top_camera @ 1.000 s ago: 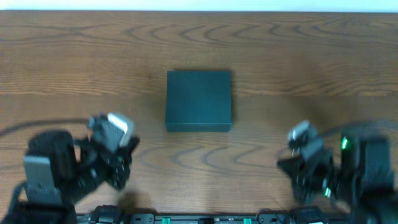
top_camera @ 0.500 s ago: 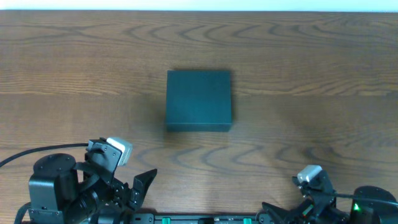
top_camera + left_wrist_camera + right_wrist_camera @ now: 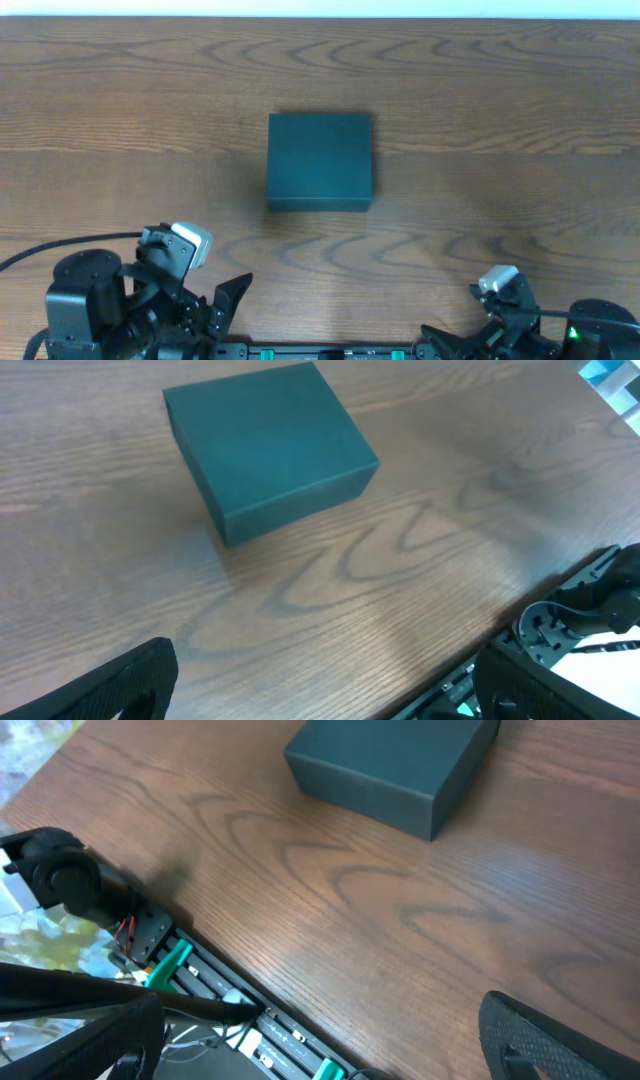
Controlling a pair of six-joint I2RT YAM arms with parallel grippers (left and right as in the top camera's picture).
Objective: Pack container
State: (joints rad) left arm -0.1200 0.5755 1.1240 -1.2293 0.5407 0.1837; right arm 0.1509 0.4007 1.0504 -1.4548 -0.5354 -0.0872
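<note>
Both arms have drawn back a little toward the near edge and have barely shifted over the last half second. The container (image 3: 320,160) has not moved: it sits closed at the centre of the worktop (image 3: 500,100), well clear of both arms. I judge the packing finished, or not yet begun.

The overhead view gives mostly the lid. The wrist views add its closed side walls and show the left gripper (image 3: 330,660) and right gripper (image 3: 320,1010) spread wide, holding nothing. The right wrist view also catches the base rail (image 3: 230,1010) along the worktop's edge.
</note>
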